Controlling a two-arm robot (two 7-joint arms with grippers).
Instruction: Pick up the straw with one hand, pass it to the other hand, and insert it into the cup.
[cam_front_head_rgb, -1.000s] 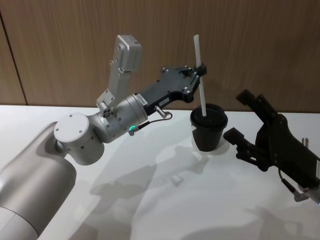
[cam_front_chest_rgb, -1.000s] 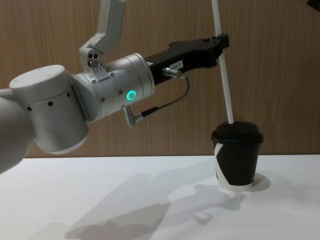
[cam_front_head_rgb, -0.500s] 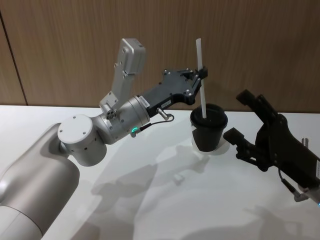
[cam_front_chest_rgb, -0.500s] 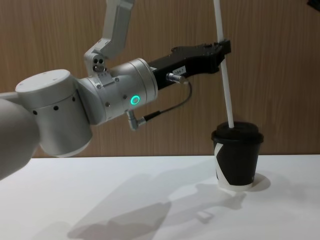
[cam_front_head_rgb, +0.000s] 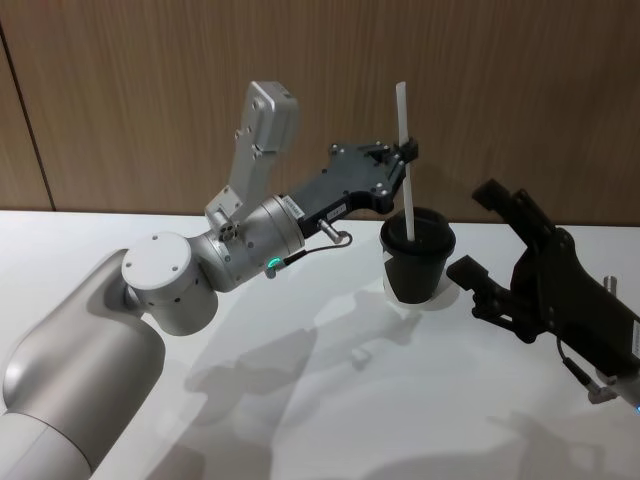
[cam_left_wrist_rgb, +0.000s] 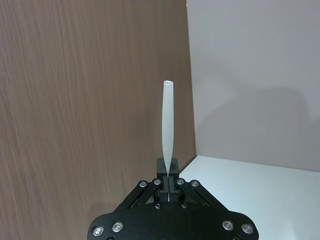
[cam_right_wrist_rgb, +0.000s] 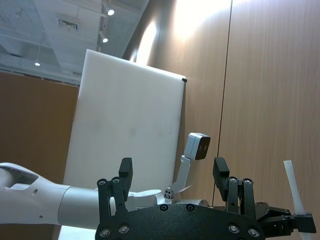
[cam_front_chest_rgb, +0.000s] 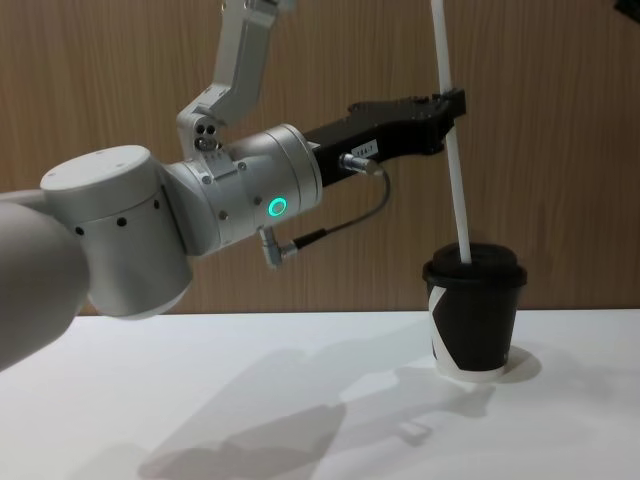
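The white straw (cam_front_head_rgb: 405, 165) stands nearly upright with its lower end in the black lid of the cup (cam_front_head_rgb: 417, 262), which sits on the white table at the back right. My left gripper (cam_front_head_rgb: 408, 152), the one with the silver wrist and green ring, is shut on the straw about halfway up, above the cup. From the chest, the straw (cam_front_chest_rgb: 452, 130) runs down into the cup (cam_front_chest_rgb: 476, 315) with the left gripper (cam_front_chest_rgb: 456, 103) clamped on it. In the left wrist view the straw (cam_left_wrist_rgb: 167, 125) rises from between the closed fingers. My right gripper (cam_front_head_rgb: 490, 235) stands open just right of the cup, holding nothing.
A wood-panelled wall (cam_front_head_rgb: 150, 90) rises directly behind the cup. The white table (cam_front_head_rgb: 350, 400) stretches out in front of the cup and under the left arm. A small gap of light shows in the arm's shadow on the table.
The left arm has lowered and shifted slightly right, pushing the straw a little deeper into the lid. The right gripper has not moved.
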